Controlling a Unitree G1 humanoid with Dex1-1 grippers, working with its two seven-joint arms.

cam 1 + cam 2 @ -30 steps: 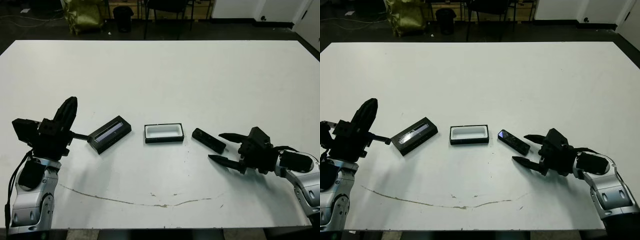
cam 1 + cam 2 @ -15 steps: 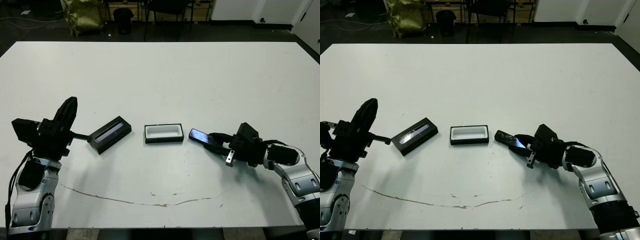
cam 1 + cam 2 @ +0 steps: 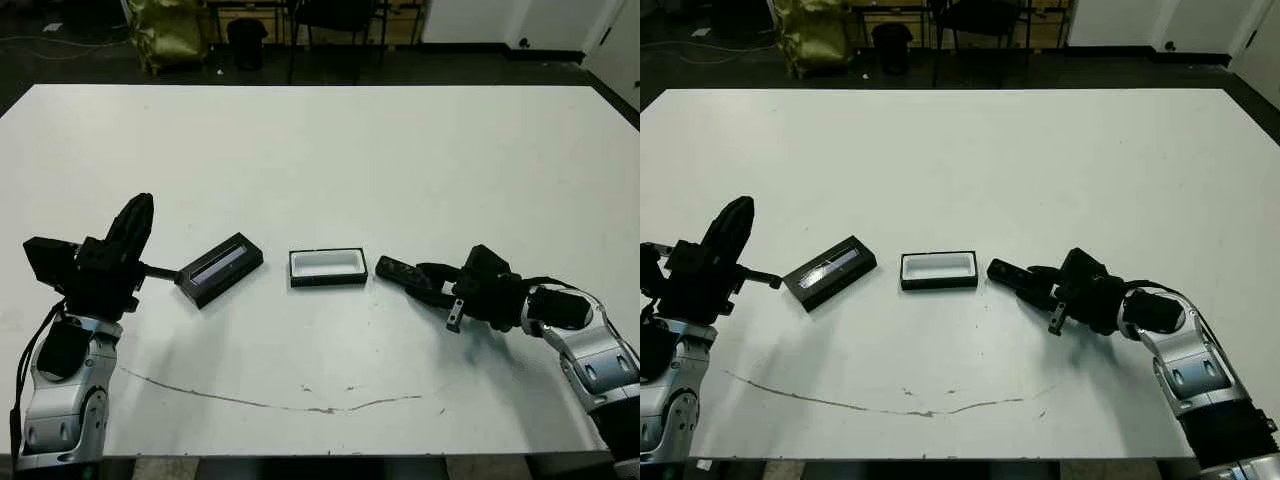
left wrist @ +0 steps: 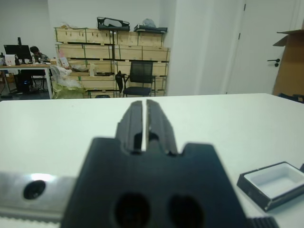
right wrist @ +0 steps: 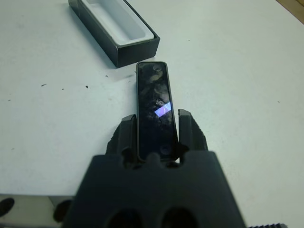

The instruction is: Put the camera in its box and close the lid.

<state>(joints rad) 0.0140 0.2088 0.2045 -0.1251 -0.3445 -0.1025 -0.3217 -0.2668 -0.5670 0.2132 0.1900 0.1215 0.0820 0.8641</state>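
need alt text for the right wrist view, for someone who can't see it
The right gripper holds the camera, a flat black bar, between its two black fingers above a white table. Just beyond the camera's far end lies the box, open, white inside.

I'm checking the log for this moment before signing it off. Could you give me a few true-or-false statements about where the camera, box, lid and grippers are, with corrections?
1. The camera sits between the right gripper's fingers. True.
2. The camera already lies inside the box. False: the box's white inside is empty and the camera is just outside its near end.
3. The lid is on the box. False: it lies on the table apart from the box, on the side of the robot's left arm.
4. The left gripper holds nothing. True: its fingers are together, with nothing between them.
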